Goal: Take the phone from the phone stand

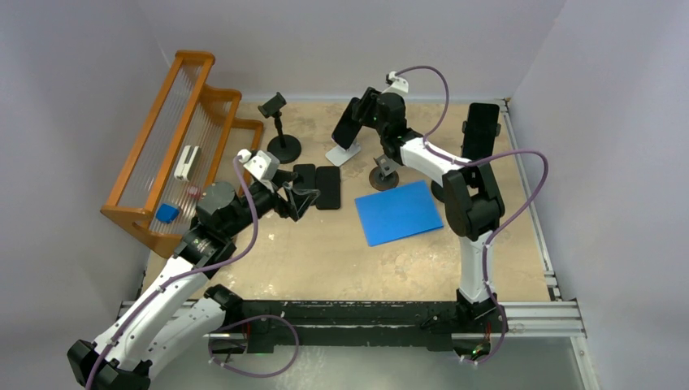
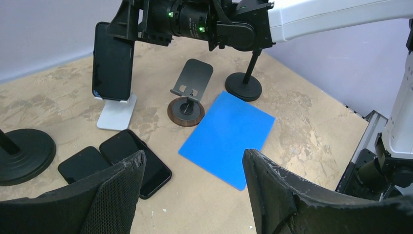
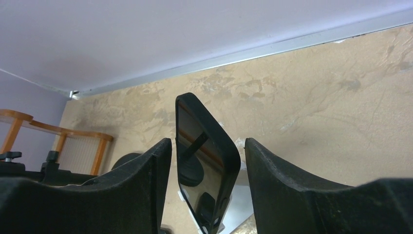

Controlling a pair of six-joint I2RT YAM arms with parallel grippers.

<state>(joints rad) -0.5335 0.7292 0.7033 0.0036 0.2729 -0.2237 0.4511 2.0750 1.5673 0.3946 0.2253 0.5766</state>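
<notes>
A black phone (image 1: 344, 126) leans upright on a white phone stand (image 1: 344, 153) at the far middle of the table. My right gripper (image 1: 361, 110) reaches over it from the right. In the right wrist view the phone (image 3: 207, 161) stands edge-on between the two fingers of the right gripper (image 3: 208, 141), with a narrow gap on each side, so the jaws are open around it. My left gripper (image 2: 194, 168) hovers open and empty above the table, near two flat phones. From the left wrist, the phone (image 2: 113, 62) and stand (image 2: 116, 113) show at upper left.
Two black phones (image 1: 317, 185) lie flat by the left gripper (image 1: 296, 199). A blue sheet (image 1: 398, 211) lies mid-table, with an empty dark stand (image 1: 384, 175) behind it. A black clamp stand (image 1: 282, 130), another phone on a stand (image 1: 479, 130) and a wooden rack (image 1: 179, 146) surround them.
</notes>
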